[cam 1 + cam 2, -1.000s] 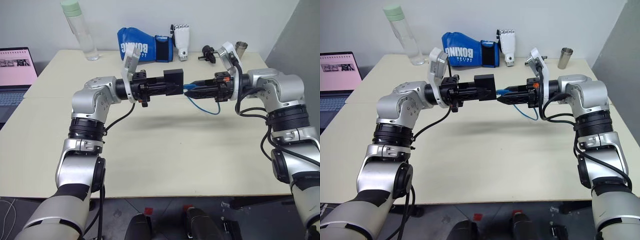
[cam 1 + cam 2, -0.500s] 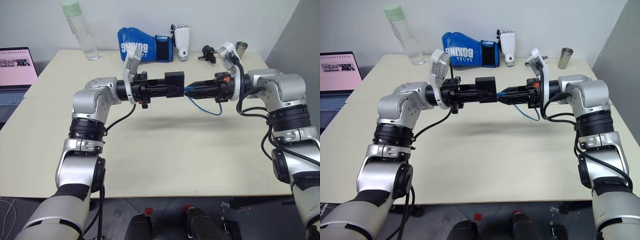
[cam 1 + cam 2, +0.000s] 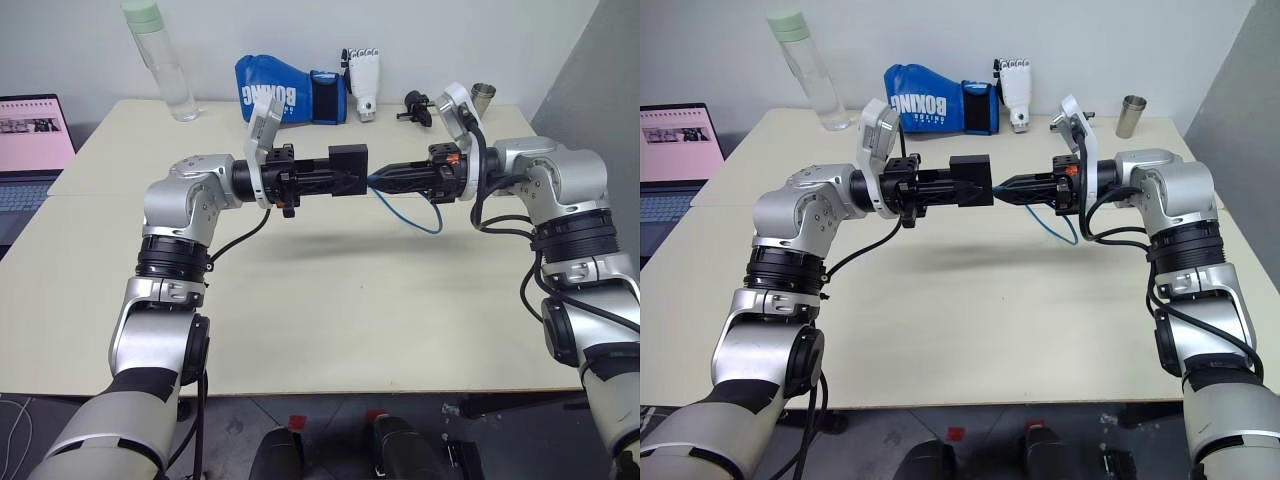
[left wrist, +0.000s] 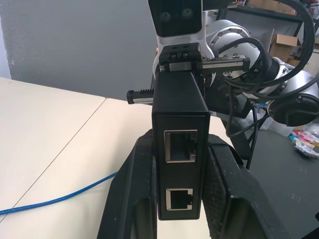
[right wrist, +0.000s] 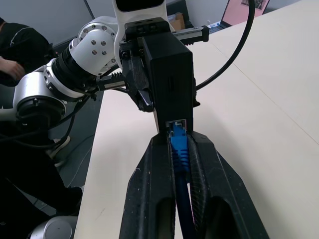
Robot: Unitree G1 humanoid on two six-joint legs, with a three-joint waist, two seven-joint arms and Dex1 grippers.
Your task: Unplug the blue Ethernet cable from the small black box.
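My left gripper (image 3: 343, 180) is shut on the small black box (image 3: 350, 160) and holds it above the table, pointing toward my right arm. In the left wrist view the box (image 4: 180, 124) stands between the two fingers (image 4: 142, 189) with two empty ports facing the camera. From the other side my right gripper (image 3: 378, 180) meets the box. Its fingers (image 5: 157, 169) press on the blue Ethernet cable (image 5: 178, 149) at the plug, which sits in the port of the box (image 5: 172, 74). The rest of the cable (image 3: 420, 222) hangs in a loop above the table.
At the table's back stand a water bottle (image 3: 160, 60), a blue boxing glove (image 3: 285, 95), a white robotic hand (image 3: 363, 80), a small black gadget (image 3: 415, 108) and a metal cup (image 3: 483, 97). A laptop (image 3: 35, 140) is at the left. A person (image 5: 12, 59) is beside my left arm.
My right gripper's fingers have closed in on the blue plug at the box. Both arms and the box have kept their places.
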